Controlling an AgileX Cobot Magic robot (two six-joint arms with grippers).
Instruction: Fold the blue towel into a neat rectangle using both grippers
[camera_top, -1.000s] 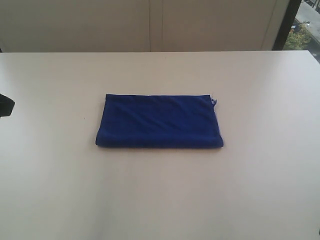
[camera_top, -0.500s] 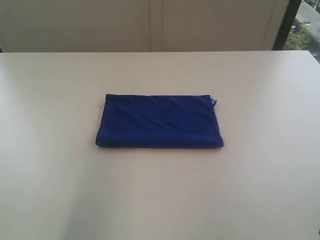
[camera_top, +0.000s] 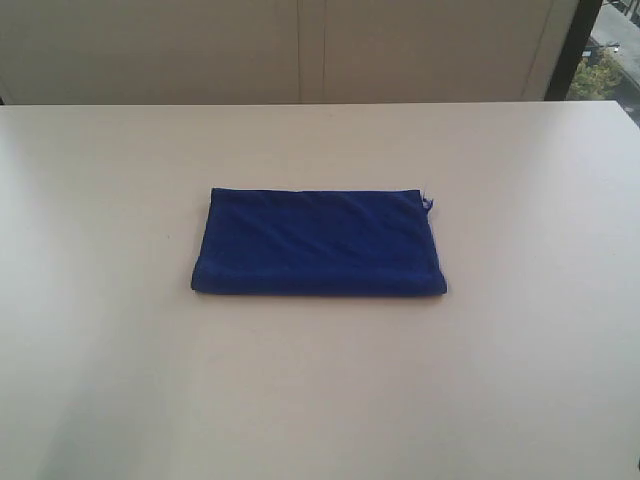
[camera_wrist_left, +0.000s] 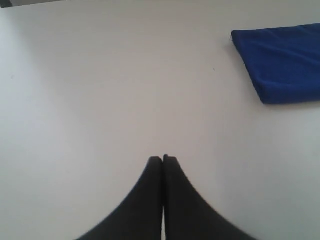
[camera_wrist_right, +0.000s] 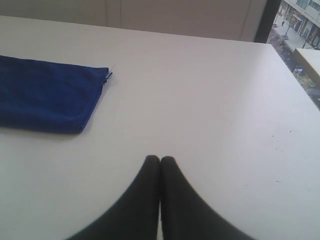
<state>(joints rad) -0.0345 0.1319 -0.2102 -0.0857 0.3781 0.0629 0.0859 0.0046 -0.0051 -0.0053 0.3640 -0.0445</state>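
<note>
Where the blue towel (camera_top: 318, 243) carries a tag (camera_top: 428, 203), at its far right corner in the exterior view, only a small pale fleck with a bit of loose thread shows. It is too small to read.

Towel: folded into a flat rectangle, long side running left to right, near the middle of the pale worktop (camera_top: 520, 380). Edges roughly even. The near edge looks like a rounded fold, and faint creases cross the top face.

Left gripper (camera_wrist_left: 163, 159): black fingers pressed together tip to tip, clenched on nothing, over bare worktop. The towel lies well apart from it, toward the middle of the worktop. Only one short end of the cloth shows in the left wrist view. No contact.

Right gripper (camera_wrist_right: 160, 159): likewise clenched, fingers closed against each other, empty, over bare worktop. The tagged end of the towel is the end nearer this gripper, well apart from the fingertips. No contact.

The towel sits between the two grippers, touched by neither.

Beyond the far right corner of the worktop, a window (camera_wrist_right: 300, 30) gives onto a street.
</note>
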